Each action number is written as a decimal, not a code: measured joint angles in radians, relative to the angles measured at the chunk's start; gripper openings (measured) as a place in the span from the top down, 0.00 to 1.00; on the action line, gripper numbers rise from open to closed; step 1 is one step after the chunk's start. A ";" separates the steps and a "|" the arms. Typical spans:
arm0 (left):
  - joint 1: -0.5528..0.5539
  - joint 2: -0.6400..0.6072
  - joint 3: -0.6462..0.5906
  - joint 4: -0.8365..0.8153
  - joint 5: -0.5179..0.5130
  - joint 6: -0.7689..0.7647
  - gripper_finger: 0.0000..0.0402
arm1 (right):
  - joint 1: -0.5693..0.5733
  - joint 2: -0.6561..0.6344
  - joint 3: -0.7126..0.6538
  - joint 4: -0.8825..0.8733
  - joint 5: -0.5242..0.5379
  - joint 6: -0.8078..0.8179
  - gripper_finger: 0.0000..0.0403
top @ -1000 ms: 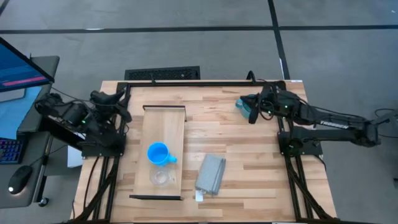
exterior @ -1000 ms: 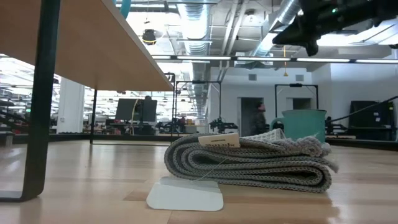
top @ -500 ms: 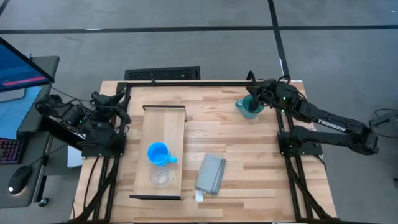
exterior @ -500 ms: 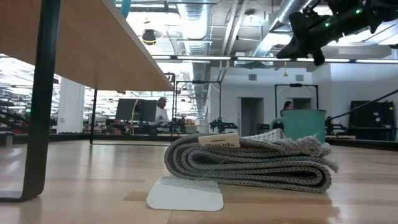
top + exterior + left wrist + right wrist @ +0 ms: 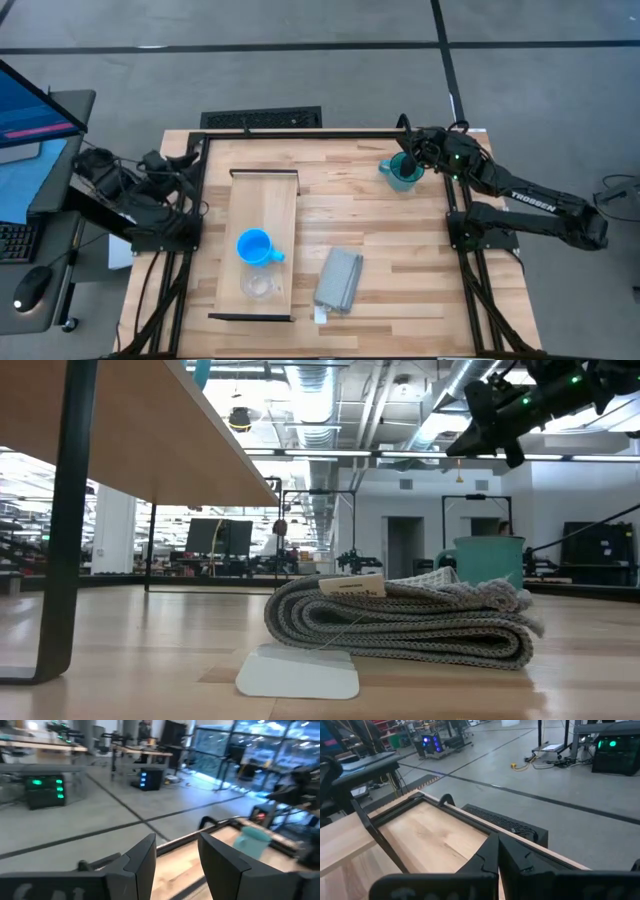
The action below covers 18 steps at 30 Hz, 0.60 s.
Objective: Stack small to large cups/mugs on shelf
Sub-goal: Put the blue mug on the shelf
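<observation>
Slatted tabletop [image 5: 400,260]: my right end effector [image 5: 412,160], fingers together, hovers above the teal mug [image 5: 401,173] upper right, poised to grasp; blue mug [image 5: 255,247] and clear cup [image 5: 260,286] already sit on the shelf [image 5: 262,205]; left end effector [image 5: 176,855] waits, apart

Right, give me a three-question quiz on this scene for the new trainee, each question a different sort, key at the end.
1. True or false: the teal mug already stands on the shelf.
2. Multiple choice: which vessel sits nearer the shelf's front end? A) the clear cup B) the blue mug C) the teal mug
3. Fill in: the folded grey ______ lies on the tabletop beside the shelf.

Key
1. False. It stands on the tabletop at the far right, with the right gripper above it, fingers closed. The left gripper waits open off the table's left edge.
2. A
3. cloth
</observation>
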 joint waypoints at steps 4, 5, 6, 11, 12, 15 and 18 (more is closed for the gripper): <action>-0.094 -0.026 -0.008 0.066 -0.004 0.072 0.66 | 0.000 0.000 0.000 0.000 0.000 0.000 0.94; -0.120 -0.026 -0.011 0.092 -0.005 0.098 0.66 | 0.000 0.000 0.000 0.000 0.000 0.000 0.94; -0.143 -0.024 -0.012 0.117 -0.011 0.130 0.66 | 0.000 0.000 0.000 0.000 0.000 0.000 0.94; -0.201 -0.033 -0.010 0.112 -0.121 0.155 0.66 | 0.000 0.000 0.000 0.000 -0.001 0.048 0.94; -0.200 -0.044 -0.010 0.098 -0.122 0.137 0.66 | 0.000 0.000 0.000 0.000 -0.002 0.057 0.94; -0.199 -0.059 -0.013 0.051 -0.127 0.090 0.66 | 0.012 0.000 0.000 0.001 -0.003 0.060 0.94; -0.199 -0.059 -0.015 0.034 -0.124 0.071 0.66 | 0.033 0.000 0.000 0.000 -0.003 0.055 0.94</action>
